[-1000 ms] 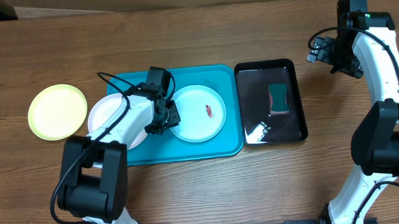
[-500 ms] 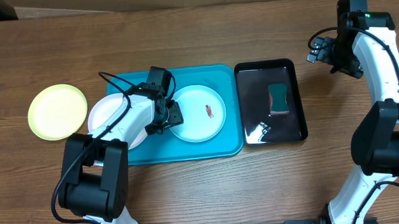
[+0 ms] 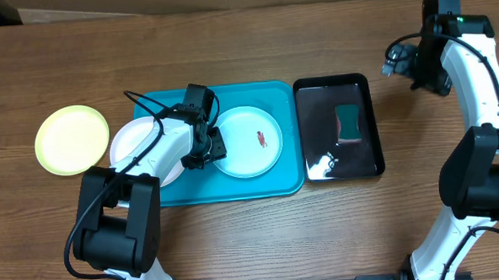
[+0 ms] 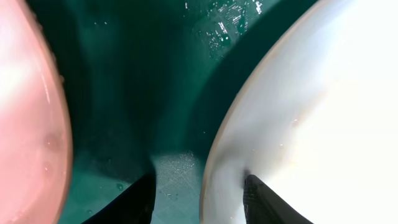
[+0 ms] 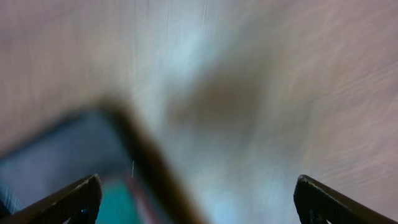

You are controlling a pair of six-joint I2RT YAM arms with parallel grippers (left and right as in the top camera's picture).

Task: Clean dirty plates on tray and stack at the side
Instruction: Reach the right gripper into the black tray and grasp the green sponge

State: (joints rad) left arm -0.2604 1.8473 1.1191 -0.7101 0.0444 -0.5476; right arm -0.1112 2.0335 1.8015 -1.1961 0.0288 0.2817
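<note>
While my left pincer [image 3: 206, 152] sits low on the tray [image 3: 273, 92], its jaws stand apart astride the rim of the light blue plate [image 3: 248, 144]. One finger [image 4: 264, 202] is on the plate and the other is over the tray floor, with nothing clenched. The white plate [image 3: 136, 145] lies at the tray's left end, and the yellow-green plate [image 3: 71, 139] is on the table [image 3: 228, 40] beside it. My right pincer [image 3: 395, 62] hangs released near the black tray [image 3: 339, 166].

Wooden table [image 3: 253, 38], turquoise tray [image 3: 287, 113], black tray [image 3: 316, 120], yellow-green plate [image 3: 71, 140]
</note>
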